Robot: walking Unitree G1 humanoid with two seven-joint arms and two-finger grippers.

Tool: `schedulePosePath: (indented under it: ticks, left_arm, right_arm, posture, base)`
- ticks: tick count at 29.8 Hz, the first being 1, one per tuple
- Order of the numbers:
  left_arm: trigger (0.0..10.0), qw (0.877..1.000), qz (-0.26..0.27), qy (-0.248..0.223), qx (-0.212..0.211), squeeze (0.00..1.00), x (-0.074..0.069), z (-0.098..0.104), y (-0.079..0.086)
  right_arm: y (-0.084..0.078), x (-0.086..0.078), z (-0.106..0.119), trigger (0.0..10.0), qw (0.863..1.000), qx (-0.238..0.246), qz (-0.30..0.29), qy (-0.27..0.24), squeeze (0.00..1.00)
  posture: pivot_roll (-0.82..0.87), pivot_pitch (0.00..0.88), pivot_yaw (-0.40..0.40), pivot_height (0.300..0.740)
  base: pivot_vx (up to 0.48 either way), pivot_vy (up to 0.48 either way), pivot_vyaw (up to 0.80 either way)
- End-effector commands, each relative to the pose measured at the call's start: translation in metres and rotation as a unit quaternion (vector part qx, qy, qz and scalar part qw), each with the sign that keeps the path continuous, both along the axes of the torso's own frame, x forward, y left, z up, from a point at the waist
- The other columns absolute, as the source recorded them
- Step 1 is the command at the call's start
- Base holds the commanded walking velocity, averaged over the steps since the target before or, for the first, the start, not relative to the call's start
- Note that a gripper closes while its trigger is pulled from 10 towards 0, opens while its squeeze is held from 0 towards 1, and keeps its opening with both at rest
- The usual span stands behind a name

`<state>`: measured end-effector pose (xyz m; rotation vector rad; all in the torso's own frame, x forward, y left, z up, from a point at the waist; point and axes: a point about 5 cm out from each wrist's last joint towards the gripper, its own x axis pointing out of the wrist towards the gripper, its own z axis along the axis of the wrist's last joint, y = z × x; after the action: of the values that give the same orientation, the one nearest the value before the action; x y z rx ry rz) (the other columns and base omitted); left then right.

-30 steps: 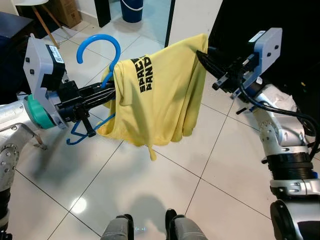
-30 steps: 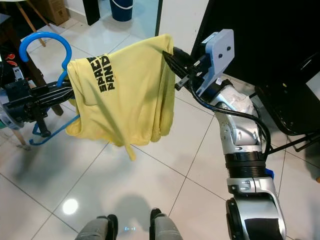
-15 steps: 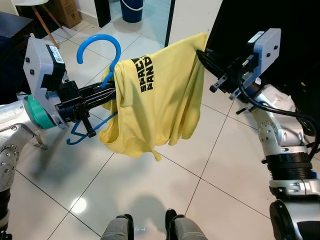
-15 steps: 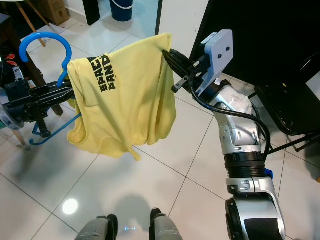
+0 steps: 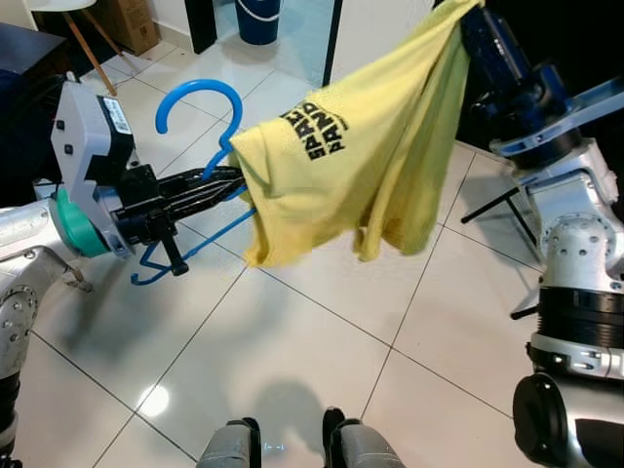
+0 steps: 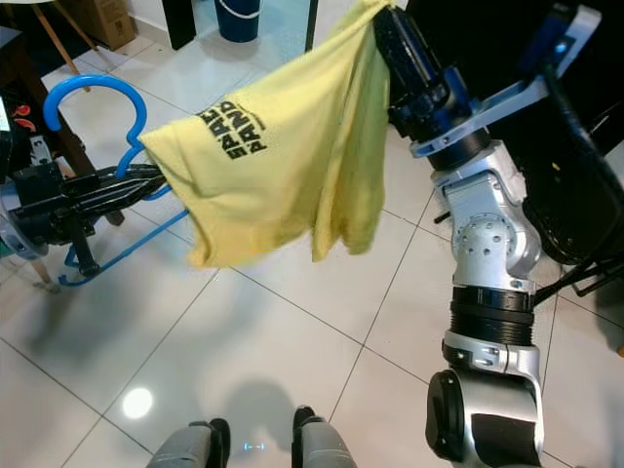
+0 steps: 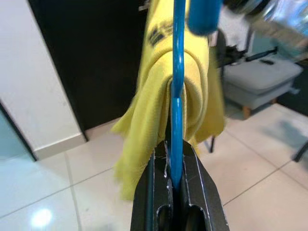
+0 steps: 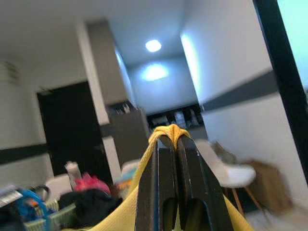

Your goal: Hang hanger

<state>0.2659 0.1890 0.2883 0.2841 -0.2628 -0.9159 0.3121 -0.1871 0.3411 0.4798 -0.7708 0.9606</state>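
A: What could go wrong from here?

B: The yellow cotton T-shirt with black lettering is only partly on the blue plastic clothes hanger. The left gripper is clenched on the hanger's blue bar, holding it out over the white tiled floor, hook upward. The right gripper is clamped on a bunched fold of the shirt's cloth and holds it high, so the fabric stretches taut between the two arms. If that pull runs on, the shirt may slide off the hanger's shoulder, or the hanger may twist in the left fingers.

A: And if the cloth slips?

B: The pinch looks small, just a fold at the fingertips. Losing it would likely let that side drop and leave the shirt hanging lopsided or falling to the floor.

A: Count things for me.

B: One hanger, one shirt, two grippers, both occupied. Further off, one dark blue bucket stands on the floor. No rail or hook to hang it on can be made out.
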Motion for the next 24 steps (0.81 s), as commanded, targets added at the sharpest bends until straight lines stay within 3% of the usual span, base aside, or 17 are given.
schedulePosePath:
  ticks: [1,6,10,19,20,22,24]
  left_arm:
    - [10.0,1.0,0.02,-0.006,-0.004,0.0,0.004,-0.001,0.0]
    - [10.0,0.997,0.075,-0.026,-0.024,0.0,0.015,0.004,0.006]
    - [10.0,0.984,0.16,-0.053,-0.053,0.0,0.03,0.01,0.015]
    - [10.0,0.979,0.183,-0.058,-0.067,0.0,0.035,0.011,0.016]
    - [10.0,0.977,0.19,-0.062,-0.072,0.0,0.036,0.013,0.018]
    - [10.0,0.977,0.19,-0.062,-0.072,0.0,0.036,0.013,0.018]
    - [10.0,0.972,0.203,-0.075,-0.087,0.0,0.037,0.017,0.019]
  right_arm:
    - [-0.008,-0.016,0.011,0.0,0.999,0.004,0.026,-0.038,0.0]
    - [-0.015,-0.024,0.01,0.0,0.999,-0.001,0.032,-0.043,0.0]
    - [-0.041,-0.038,0.023,0.0,0.997,0.038,0.013,-0.064,0.0]
    - [-0.053,-0.048,0.036,0.0,0.995,0.069,0.009,-0.077,0.0]
    - [-0.053,-0.046,0.031,0.0,0.997,0.029,-0.006,-0.066,0.0]
    - [-0.053,-0.046,0.031,0.0,0.997,0.029,-0.006,-0.066,0.0]
    - [-0.047,-0.039,0.004,0.0,0.999,-0.05,-0.004,-0.013,0.0]
  posture:
    - [0.06,0.15,0.014,0.74]
    - [0.06,0.153,0.015,0.74]
    - [0.05,0.152,0.022,0.74]
    - [0.05,0.15,0.02,0.74]
    - [0.05,0.15,0.017,0.74]
    - [0.05,0.15,0.017,0.74]
    - [0.05,0.149,0.013,0.74]
  base:
    - [0.0,0.0,0.0]
    - [0.0,0.0,0.0]
    - [0.0,0.0,0.0]
    - [0.0,0.0,0.0]
    - [0.0,0.0,0.0]
    - [0.0,0.0,0.0]
    - [0.0,0.0,0.0]
